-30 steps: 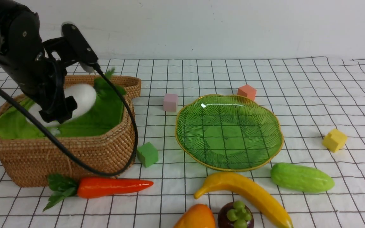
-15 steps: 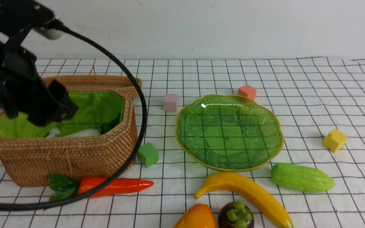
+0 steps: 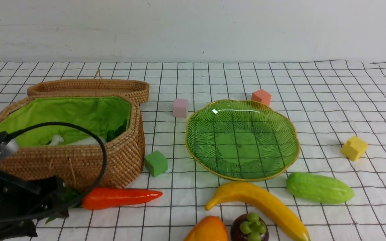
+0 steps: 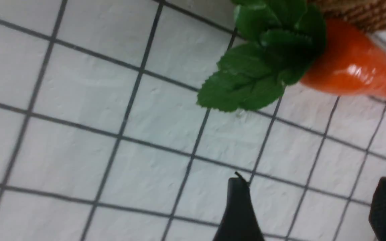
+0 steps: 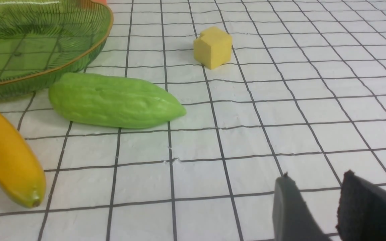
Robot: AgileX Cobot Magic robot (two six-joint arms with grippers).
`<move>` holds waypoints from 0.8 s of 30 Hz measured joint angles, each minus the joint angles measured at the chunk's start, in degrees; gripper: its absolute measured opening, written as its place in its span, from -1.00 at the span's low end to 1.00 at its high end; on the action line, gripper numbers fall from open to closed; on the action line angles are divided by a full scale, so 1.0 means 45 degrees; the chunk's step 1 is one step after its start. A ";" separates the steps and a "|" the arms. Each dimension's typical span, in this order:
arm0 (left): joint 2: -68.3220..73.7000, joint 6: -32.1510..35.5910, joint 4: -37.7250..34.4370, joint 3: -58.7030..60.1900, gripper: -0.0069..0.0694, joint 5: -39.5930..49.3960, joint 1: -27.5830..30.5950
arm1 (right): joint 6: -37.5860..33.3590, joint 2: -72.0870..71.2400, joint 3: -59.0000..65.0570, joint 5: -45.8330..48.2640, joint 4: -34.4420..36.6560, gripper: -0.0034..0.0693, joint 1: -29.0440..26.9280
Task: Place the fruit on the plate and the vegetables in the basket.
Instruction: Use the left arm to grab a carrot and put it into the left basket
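The basket (image 3: 122,160) stands at the left, with its lid (image 3: 89,87) behind it and the radish (image 3: 86,141) lying inside. The carrot (image 3: 119,197) lies just before the basket's front wall. The plate (image 3: 240,140) sits right of the basket, with two cubes (image 3: 156,163) between them. Before the plate lies the banana (image 3: 263,204); the cucumber (image 3: 318,187) lies to its right. The mango (image 3: 208,231) and mangosteen (image 3: 249,229) sit side by side at the near edge, the mangosteen just beside the banana.

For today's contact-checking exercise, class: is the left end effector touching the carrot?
Apart. The left wrist view shows bare checked cloth lying between the open left end effector and the carrot, leaves included.
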 joint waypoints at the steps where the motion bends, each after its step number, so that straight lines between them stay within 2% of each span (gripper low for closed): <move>1: 0.0120 0.0622 -0.0907 0.0086 0.47 -0.0230 0.0259 | 0.0000 0.0000 0.0000 0.0000 0.0000 -0.24 0.0000; 6: 0.1104 0.2392 -0.3207 0.0117 0.52 -0.1076 0.0492 | 0.0000 0.0000 0.0000 0.0000 0.0000 -0.24 0.0000; 13: 0.2559 0.2976 -0.4391 0.0117 0.55 -0.2174 0.0516 | 0.0000 0.0000 0.0000 0.0000 0.0000 -0.24 0.0000; 14: 0.2591 0.3736 -0.4598 0.0117 0.55 -0.1930 0.0458 | 0.0000 0.0000 0.0000 0.0000 0.0000 -0.24 0.0000; 19: 0.1880 0.6173 -0.4582 -0.0669 0.55 -0.0118 -0.0431 | 0.0000 0.0000 0.0000 0.0000 0.0000 -0.24 0.0000; 22: 0.1573 0.6492 -0.4156 -0.1448 0.55 0.0440 -0.1076 | 0.0000 0.0000 0.0000 0.0000 0.0000 -0.24 0.0000; 23: 0.1520 0.6568 -0.3244 -0.2259 0.55 0.0830 -0.1807 | 0.0000 0.0000 0.0000 0.0000 0.0000 -0.24 0.0000; 24: 0.1520 0.6569 -0.3104 -0.2350 0.55 0.0865 -0.1895 | 0.0000 0.0000 0.0000 0.0000 0.0000 -0.24 0.0000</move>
